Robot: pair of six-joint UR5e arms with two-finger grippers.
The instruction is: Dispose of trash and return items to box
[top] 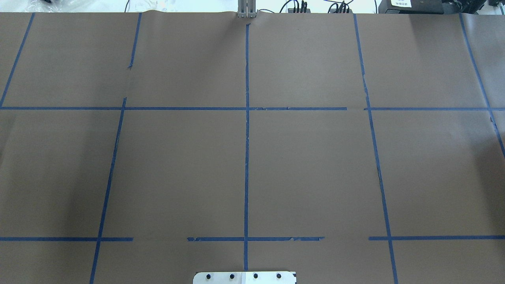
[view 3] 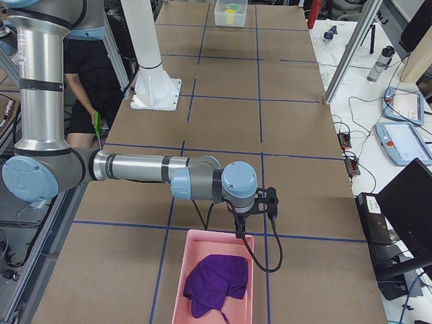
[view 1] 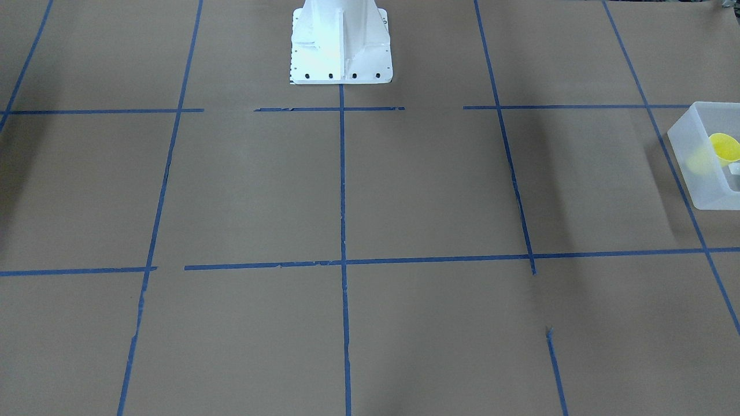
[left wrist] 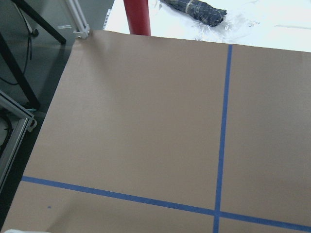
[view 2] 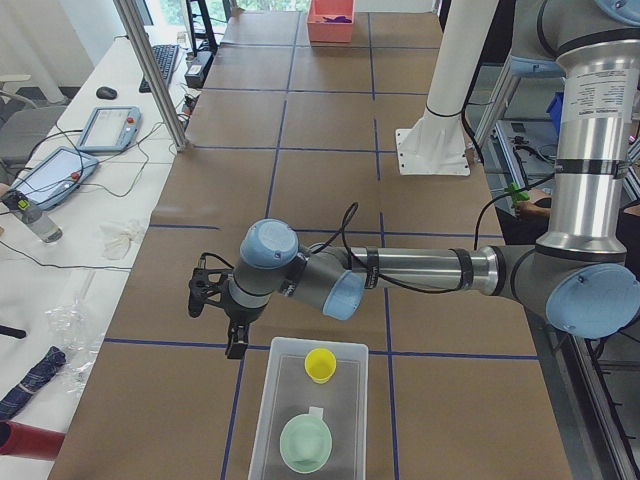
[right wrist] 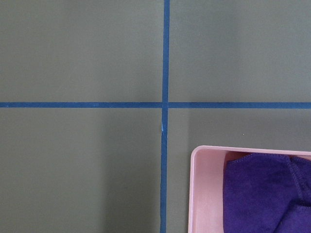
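The frosted white box (view 2: pixel 268 420) stands at the table's end on my left. In it are the yellow cup (view 2: pixel 320 364) and a pale green bowl-like item (view 2: pixel 305 443). The box (view 1: pixel 694 150) and the cup (view 1: pixel 724 147) also show at the right edge of the front view, and far off in the exterior right view (view 3: pixel 229 13). My left gripper (view 2: pixel 236 345) hangs just beyond the box's far left corner. My right gripper (view 3: pixel 239 229) hangs over the far rim of a pink bin (view 3: pixel 177 283). Both grippers' fingers are open.
The pink bin (right wrist: pixel 201 189) holds a purple cloth (right wrist: pixel 265 191). The white robot base (view 1: pixel 340 43) stands at mid table. A red cylinder (left wrist: pixel 137 17) and a folded dark umbrella (left wrist: pixel 194 10) lie off the table's far long side. Blue tape lines grid the brown paper.
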